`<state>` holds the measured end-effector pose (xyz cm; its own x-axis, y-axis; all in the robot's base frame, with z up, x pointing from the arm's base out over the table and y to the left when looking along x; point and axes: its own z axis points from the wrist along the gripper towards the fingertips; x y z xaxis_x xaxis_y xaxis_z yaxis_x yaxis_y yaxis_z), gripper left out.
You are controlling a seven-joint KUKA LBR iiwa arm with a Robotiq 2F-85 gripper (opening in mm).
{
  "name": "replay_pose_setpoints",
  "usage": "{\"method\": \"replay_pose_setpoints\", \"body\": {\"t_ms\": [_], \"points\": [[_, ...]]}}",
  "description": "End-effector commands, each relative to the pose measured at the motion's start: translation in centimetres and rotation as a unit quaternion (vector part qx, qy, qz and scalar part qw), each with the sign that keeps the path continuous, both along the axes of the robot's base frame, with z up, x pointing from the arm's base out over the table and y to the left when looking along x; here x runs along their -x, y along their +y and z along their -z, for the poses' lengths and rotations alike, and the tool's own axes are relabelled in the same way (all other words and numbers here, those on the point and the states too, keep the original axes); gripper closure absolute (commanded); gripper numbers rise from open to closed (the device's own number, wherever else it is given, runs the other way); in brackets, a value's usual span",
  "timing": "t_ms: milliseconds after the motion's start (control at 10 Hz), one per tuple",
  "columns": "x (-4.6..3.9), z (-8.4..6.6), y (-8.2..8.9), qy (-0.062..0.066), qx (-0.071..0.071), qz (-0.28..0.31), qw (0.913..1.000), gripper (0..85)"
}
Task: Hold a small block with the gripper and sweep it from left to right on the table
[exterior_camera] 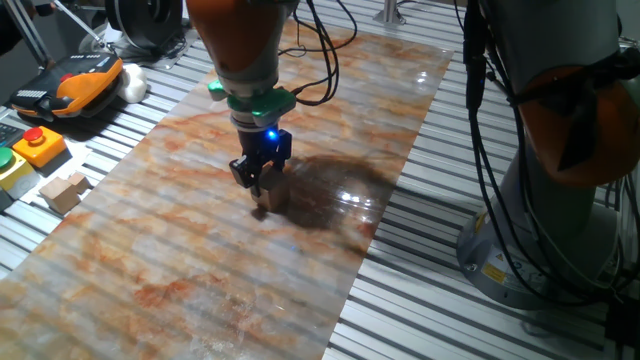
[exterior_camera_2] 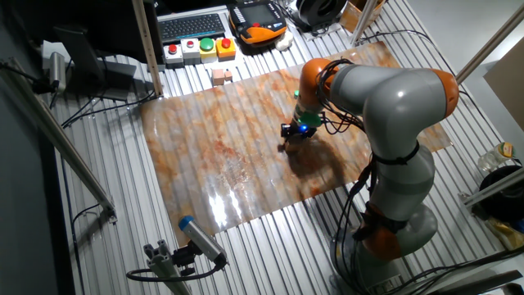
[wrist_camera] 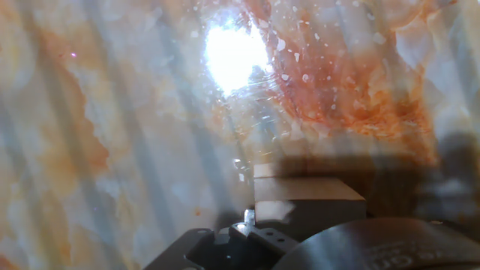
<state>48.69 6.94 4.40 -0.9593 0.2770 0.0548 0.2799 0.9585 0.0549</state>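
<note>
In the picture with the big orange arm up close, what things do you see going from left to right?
Orange handheld controller → joined pair of wooden blocks → claw holding the small block → grey robot base.

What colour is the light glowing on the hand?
Blue, just under a green ring, on the hand. It shows best in the fixed view closest to the arm.

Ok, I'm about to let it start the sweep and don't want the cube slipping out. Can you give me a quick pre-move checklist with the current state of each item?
1. Small light-tan wooden cube between the fingers of the black two-fingered gripper: ok.
2. Cube down at the marbled orange and grey board: ok; actual contact cannot tell.
3. Firmness of grip: cannot tell.
4. Board around the cube free of objects: ok.
5. Joined pair of tan blocks off the board on the metal slats: ok.
</note>
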Motion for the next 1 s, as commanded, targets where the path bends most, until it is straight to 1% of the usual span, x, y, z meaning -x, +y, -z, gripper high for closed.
{"method": "replay_pose_setpoints", "body": {"t_ms": [0, 100, 200, 300, 400, 500, 600, 800, 900], "points": [[-0.01, -0.01, -0.03, -0.001, 0.007, 0.001, 1.0000, 68.0], [-0.02, -0.03, -0.03, -0.003, 0.016, 0.002, 0.9999, 51.0], [-0.02, -0.03, -0.04, -0.009, 0.021, 0.007, 0.9997, 51.0], [-0.03, -0.03, -0.04, -0.014, 0.026, 0.010, 0.9995, 34.0], [-0.03, -0.03, -0.04, -0.019, 0.029, 0.013, 0.9993, 34.0], [-0.03, -0.02, -0.04, -0.021, 0.030, 0.013, 0.9993, 17.0], [-0.04, -0.02, -0.04, -0.023, 0.030, 0.016, 0.9992, 17.0], [-0.05, -0.03, -0.05, -0.026, 0.034, 0.017, 0.9989, 17.0], [-0.07, -0.06, -0.08, -0.028, 0.039, 0.017, 0.9987, 17.0]]}}
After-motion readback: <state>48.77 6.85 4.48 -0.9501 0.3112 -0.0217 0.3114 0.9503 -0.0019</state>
